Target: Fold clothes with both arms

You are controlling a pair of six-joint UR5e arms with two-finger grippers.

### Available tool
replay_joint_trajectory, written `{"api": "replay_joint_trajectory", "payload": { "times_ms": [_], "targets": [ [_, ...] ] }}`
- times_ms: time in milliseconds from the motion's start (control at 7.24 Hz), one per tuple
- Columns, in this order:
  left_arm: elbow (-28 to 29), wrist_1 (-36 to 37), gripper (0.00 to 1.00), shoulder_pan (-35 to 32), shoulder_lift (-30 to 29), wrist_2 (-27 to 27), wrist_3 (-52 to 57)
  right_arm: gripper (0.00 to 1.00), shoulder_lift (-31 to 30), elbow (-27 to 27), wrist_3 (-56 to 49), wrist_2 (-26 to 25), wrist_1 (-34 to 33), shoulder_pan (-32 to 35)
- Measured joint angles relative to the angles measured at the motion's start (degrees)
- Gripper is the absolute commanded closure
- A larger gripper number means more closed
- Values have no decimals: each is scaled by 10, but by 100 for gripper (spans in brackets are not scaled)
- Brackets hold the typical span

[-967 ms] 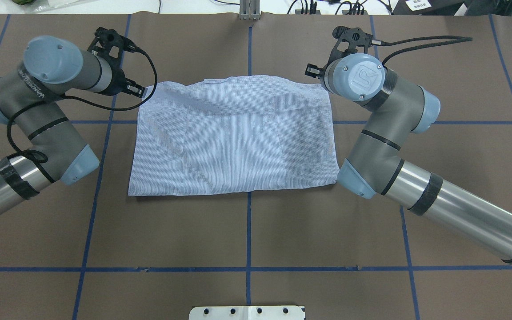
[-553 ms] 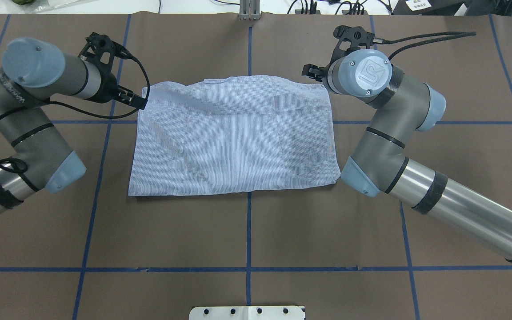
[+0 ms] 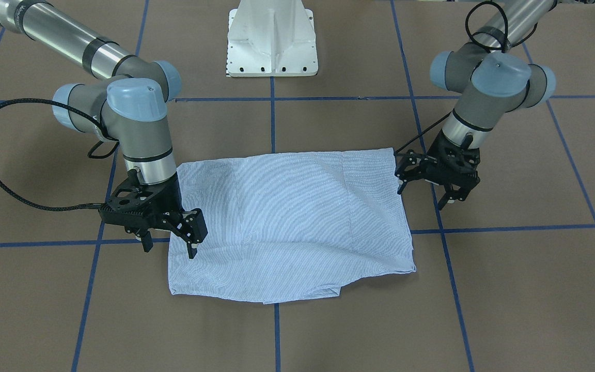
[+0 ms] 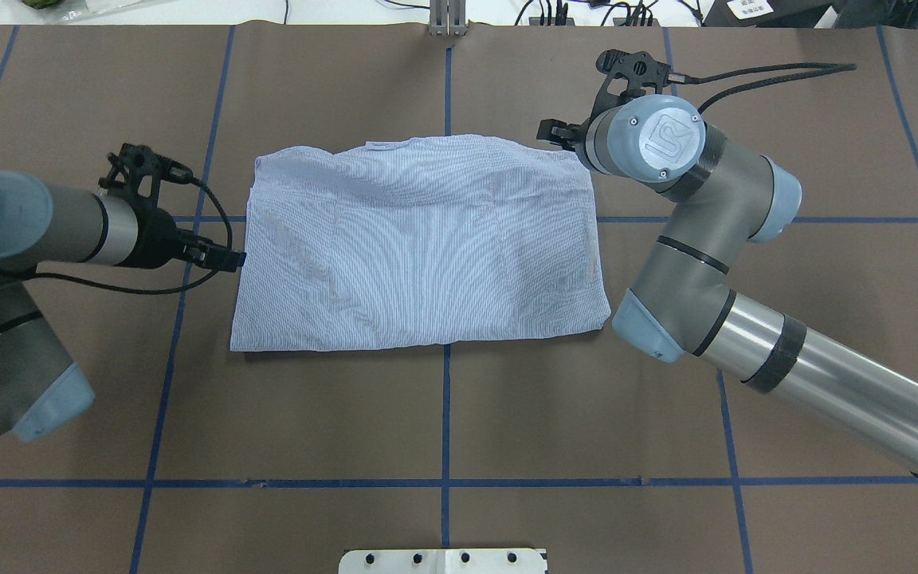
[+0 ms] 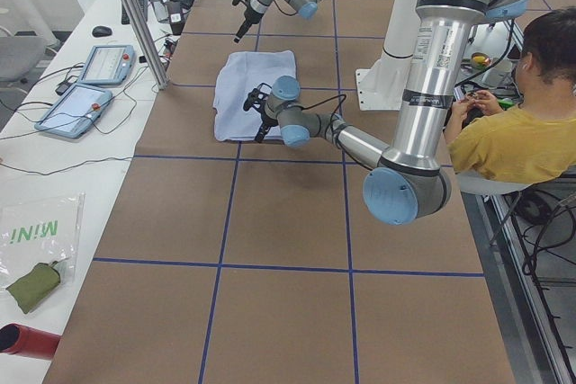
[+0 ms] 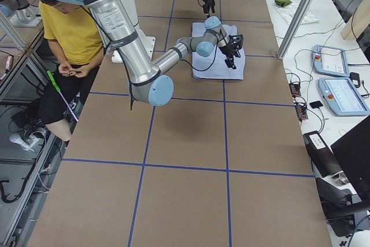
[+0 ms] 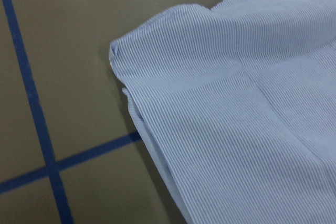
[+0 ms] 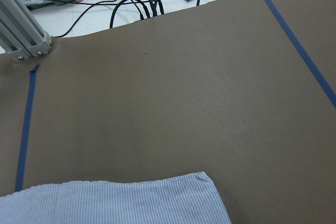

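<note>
Shirt point(image 4: 419, 239) sits mid-table, already a rectangle. My left gripper point(image 3: 421, 197) and right gripper point(image 3: 169, 247) hang at its short edges, fingers apart, holding nothing. Next, I reckon, each pinches an edge for another fold.

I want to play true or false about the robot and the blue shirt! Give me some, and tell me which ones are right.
1. The shirt lies folded on the brown table. True.
2. The right claw is lifting the shirt into the air. False: that claw is open, and the shirt lies on the table.
3. The shirt is red. False: it is light blue with fine white stripes.
4. Blue lines cross the table. True.
5. Both claws are at the same end of the shirt. False: the left claw is at the opposite end from the right claw.
</note>
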Motion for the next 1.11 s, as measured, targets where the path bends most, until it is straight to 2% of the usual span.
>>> {"api": "replay_joint_trajectory", "payload": {
  "times_ms": [276,415,553,829,1106],
  "targets": [
    [-4,-26,1,52,18,42,-63,0,-1,3,2,-2,0,-4],
    [-5,-28,19,72,20,56,-82,0,-1,4,2,-3,0,-5],
    [-5,-30,50,88,21,68,-96,0,-1,4,2,-4,0,-6],
    [-5,-32,100,101,21,77,-111,0,-2,8,3,-4,0,-8],
    [-11,-32,100,103,21,78,-114,0,-7,14,3,-4,0,-10]
  ]
}}
